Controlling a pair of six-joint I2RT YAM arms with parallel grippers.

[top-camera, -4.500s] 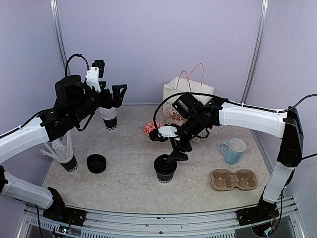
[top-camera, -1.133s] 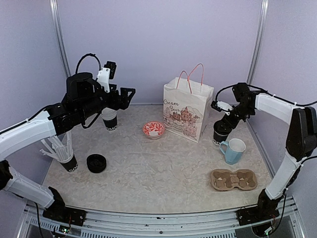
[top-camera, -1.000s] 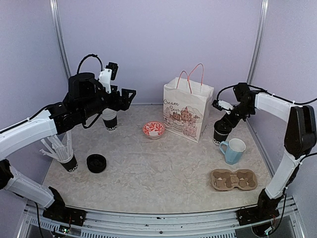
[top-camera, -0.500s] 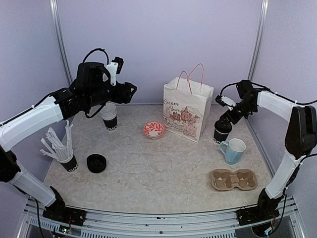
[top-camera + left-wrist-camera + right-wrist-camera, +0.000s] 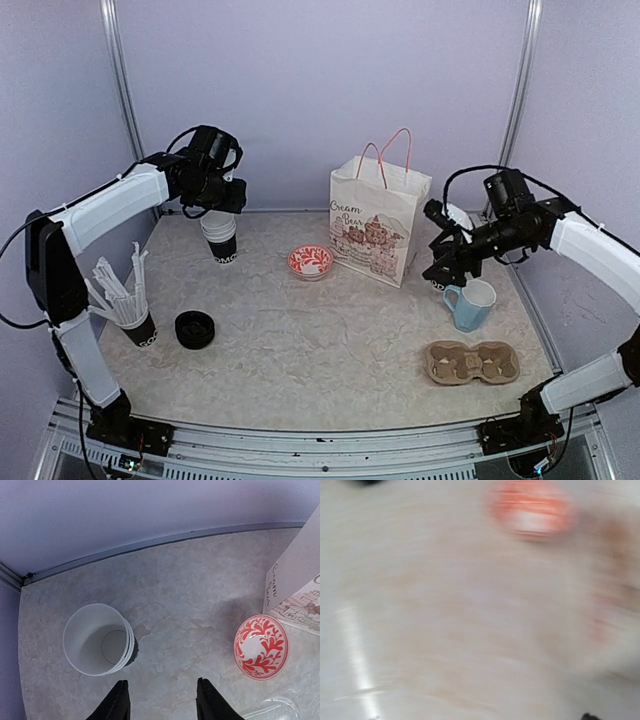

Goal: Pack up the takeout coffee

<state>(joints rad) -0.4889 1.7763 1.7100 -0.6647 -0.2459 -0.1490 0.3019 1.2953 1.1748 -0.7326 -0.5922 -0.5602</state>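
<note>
A stack of lidless black paper cups, white inside, stands at the back left. My left gripper hovers just above it. In the left wrist view this gripper is open, with bare table between its fingers and the stack up to their left. A takeout coffee stands between the bag and the blue mug, almost wholly covered by my right gripper. That gripper looks open and holds nothing. The right wrist view is motion-blurred and shows barely a fingertip.
A white paper bag with pink handles stands at the back centre, a red patterned bowl to its left. Other items are a light-blue mug, a cardboard cup carrier, a stack of black lids and a cup of straws.
My left arm has swung back over the cup stack, its jaws narrowing. My right gripper has come off the lidded cup and risen, still moving fast.
</note>
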